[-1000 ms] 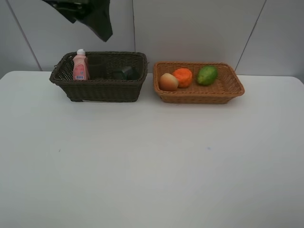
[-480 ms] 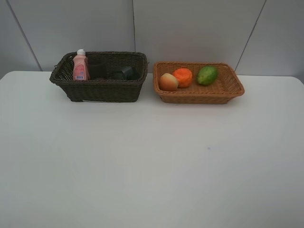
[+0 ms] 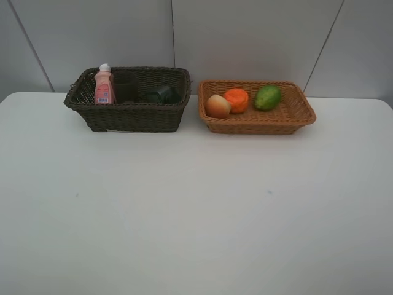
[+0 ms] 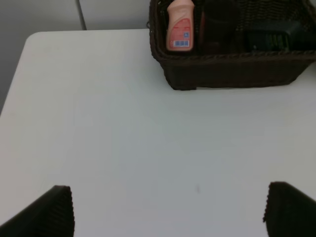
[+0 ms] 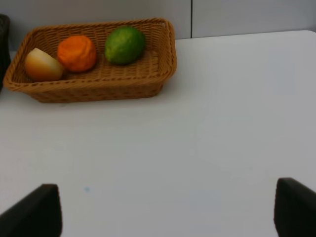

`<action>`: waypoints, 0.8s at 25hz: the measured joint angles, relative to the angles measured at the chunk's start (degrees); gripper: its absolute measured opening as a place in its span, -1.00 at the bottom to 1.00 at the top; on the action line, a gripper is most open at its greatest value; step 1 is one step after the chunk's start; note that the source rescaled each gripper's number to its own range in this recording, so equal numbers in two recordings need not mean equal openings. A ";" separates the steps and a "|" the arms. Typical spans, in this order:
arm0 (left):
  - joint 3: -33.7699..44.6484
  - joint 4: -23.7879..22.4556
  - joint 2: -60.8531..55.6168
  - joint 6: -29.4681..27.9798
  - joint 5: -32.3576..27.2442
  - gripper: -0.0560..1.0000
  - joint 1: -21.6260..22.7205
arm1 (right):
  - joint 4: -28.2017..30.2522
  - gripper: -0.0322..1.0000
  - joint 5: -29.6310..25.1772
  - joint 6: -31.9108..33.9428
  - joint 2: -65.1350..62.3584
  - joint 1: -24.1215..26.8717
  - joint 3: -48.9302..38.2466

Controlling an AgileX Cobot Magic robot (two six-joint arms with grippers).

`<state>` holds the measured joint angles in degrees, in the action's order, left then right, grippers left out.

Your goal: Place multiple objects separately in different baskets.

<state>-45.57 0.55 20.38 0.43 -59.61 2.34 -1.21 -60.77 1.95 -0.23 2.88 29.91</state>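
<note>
The dark brown basket [image 3: 129,115] [image 4: 232,71] holds the pink white-capped bottle [image 3: 104,85] [image 4: 180,24] upright, a dark translucent cup [image 3: 126,86] and the dark grey pump bottle [image 3: 161,94] [image 4: 276,37] lying down. In the tan basket [image 3: 258,125] [image 5: 94,89] sit the peach-like fruit [image 3: 217,106] [image 5: 42,65], the orange [image 3: 236,99] [image 5: 76,53] and the green fruit [image 3: 268,97] [image 5: 125,44]. My left gripper [image 4: 168,212] and right gripper [image 5: 165,210] are both open and empty, high over the table and well back from the baskets. Neither shows in the exterior view.
The white table [image 3: 196,203] stretches in front of both baskets. A grey panelled wall [image 3: 245,37] stands right behind them. The table's left edge [image 4: 15,84] shows in the left wrist view.
A dark arm that hung above the dark basket at the upper left of the exterior view a second ago has left that view. The baskets and objects have not moved.
</note>
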 joint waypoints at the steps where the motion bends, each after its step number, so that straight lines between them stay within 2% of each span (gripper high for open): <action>1: 0.52 0.41 -1.35 0.05 -0.62 0.99 0.10 | 0.00 1.00 0.00 0.00 0.00 0.00 0.00; 5: 2.43 1.09 -5.57 0.16 -2.69 0.99 0.14 | 0.00 1.00 0.00 0.00 0.00 0.00 0.00; 20: 16.43 1.26 -20.70 0.11 -2.13 0.99 0.14 | 0.00 1.00 0.00 0.00 0.00 0.00 0.00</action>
<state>-29.14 1.82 -0.32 0.54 -61.74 2.49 -1.21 -60.77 1.95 -0.23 2.88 29.91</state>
